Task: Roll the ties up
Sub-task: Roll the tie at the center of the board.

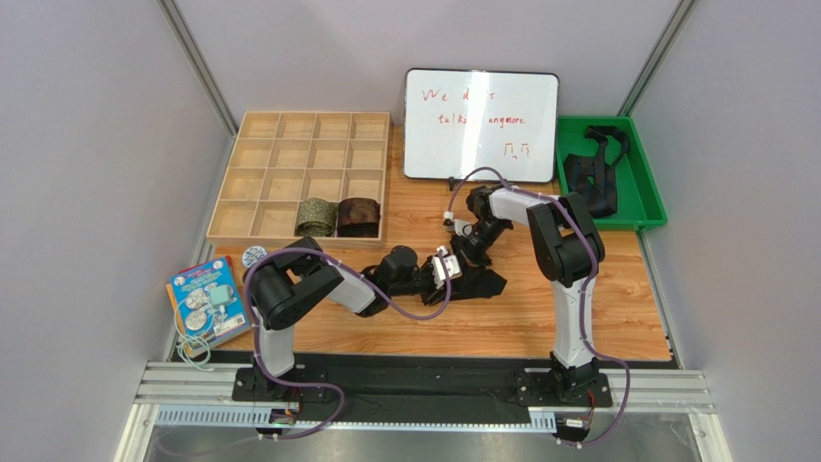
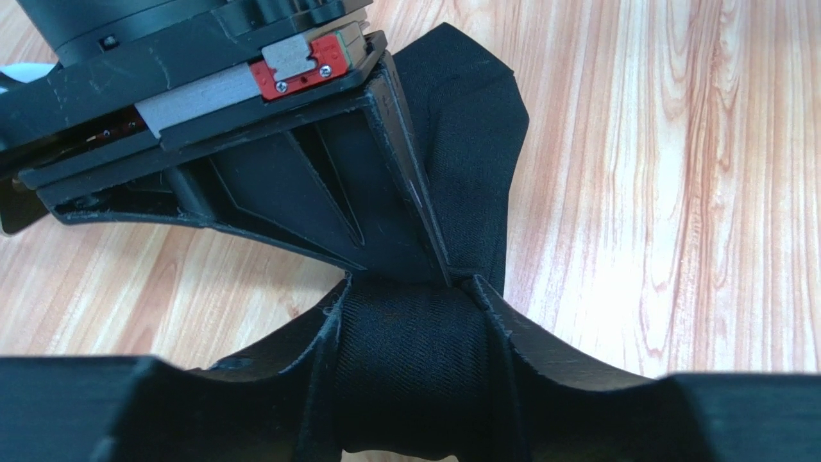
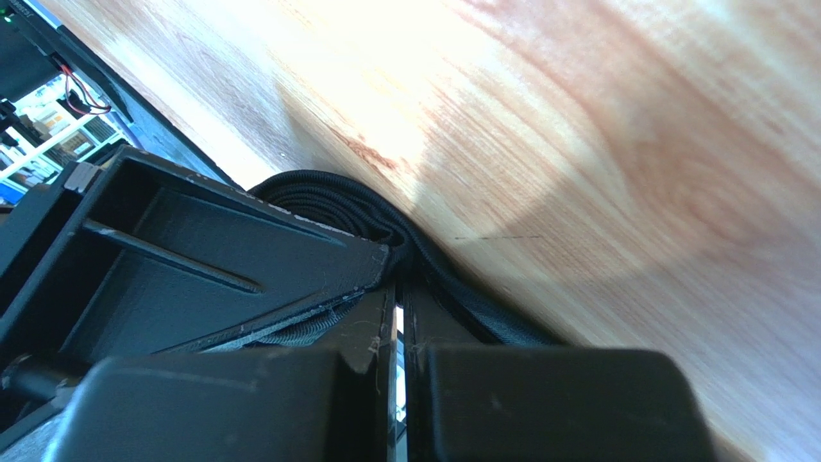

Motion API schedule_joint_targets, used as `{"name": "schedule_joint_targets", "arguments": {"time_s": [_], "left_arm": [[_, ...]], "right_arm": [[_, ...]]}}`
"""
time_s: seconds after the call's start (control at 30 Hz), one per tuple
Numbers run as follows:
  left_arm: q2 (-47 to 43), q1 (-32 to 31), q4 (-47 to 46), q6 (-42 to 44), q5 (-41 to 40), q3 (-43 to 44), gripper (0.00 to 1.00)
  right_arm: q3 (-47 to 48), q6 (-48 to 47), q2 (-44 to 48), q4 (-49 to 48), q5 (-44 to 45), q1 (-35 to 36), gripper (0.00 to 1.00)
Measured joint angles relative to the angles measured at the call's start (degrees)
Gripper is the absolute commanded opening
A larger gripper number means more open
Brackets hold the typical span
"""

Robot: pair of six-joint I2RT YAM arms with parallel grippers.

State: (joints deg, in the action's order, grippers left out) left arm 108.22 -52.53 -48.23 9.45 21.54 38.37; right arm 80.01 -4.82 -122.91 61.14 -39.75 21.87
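Note:
A black tie [image 2: 410,366] is wound into a coil at the table's middle, and its loose wide end [image 2: 472,125] trails away over the wood. My left gripper [image 2: 410,286] straddles the coil, a finger pressed against each side. My right gripper [image 3: 397,274] is shut to a thin slit, with its tips at the coil's edge [image 3: 318,192]; whether fabric is pinched there I cannot tell. From above, both grippers [image 1: 445,268] [image 1: 461,252] meet over the black tie [image 1: 482,282]. An olive-green coil [image 1: 316,216] and a reddish-brown coil [image 1: 358,217] sit in the wooden organiser [image 1: 252,173].
A green tray [image 1: 644,197] at the back right holds more black ties [image 1: 597,173]. A whiteboard [image 1: 480,125] leans against the back wall. A colourful book [image 1: 205,301] lies at the front left, with a small round disc [image 1: 254,255] beside it.

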Motion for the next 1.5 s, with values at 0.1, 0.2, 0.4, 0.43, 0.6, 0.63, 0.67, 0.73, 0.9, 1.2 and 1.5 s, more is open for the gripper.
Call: {"name": "schedule_joint_targets", "arguments": {"time_s": [0.1,0.2,0.4,0.43,0.6,0.63,0.67,0.73,0.9,1.2,1.5], "left_arm": [[0.15,0.02,-1.46,-1.11,-0.24,-0.74,0.37],[0.26,0.00,-2.29,-1.27,-0.22,-1.14,0.37],[-0.42,-0.68,0.96,1.77,-1.49,-0.39,0.34],[-0.70,-0.79,2.73,2.43,-1.66,0.31,0.31],[-1.01,-0.94,10.75,5.53,-1.77,4.20,0.28],[-0.96,-0.96,12.35,6.05,-1.77,5.05,0.27],[-0.81,-1.01,13.88,6.51,-1.77,6.01,0.27],[-0.55,-1.07,16.02,7.04,-1.75,7.39,0.27],[-0.28,-1.18,20.70,7.67,-1.66,9.92,0.27],[1.01,-1.29,28.72,7.37,-1.07,15.39,0.29],[1.27,-1.09,31.89,5.33,-1.16,17.07,0.29]], "right_arm": [[0.00,0.00,-0.07,0.04,-0.09,0.11,0.00],[0.02,0.00,-0.24,0.17,-0.46,0.13,0.00],[0.63,-0.79,-0.31,1.01,-0.59,0.17,0.24],[0.92,-1.27,-0.31,1.27,-0.26,0.20,0.31],[1.81,-2.86,0.83,2.56,1.25,-0.50,0.40],[1.81,-3.23,1.18,2.54,1.60,-0.90,0.40],[1.81,-3.63,1.46,2.51,1.81,-1.31,0.40],[1.81,-4.42,1.86,2.58,1.97,-2.19,0.40],[1.81,-5.38,3.52,3.32,0.22,-5.29,0.42],[-5.20,-0.04,12.31,-1.88,-8.92,-8.92,0.49],[-10.32,5.25,12.61,-9.40,-10.47,-7.26,0.45]]}}
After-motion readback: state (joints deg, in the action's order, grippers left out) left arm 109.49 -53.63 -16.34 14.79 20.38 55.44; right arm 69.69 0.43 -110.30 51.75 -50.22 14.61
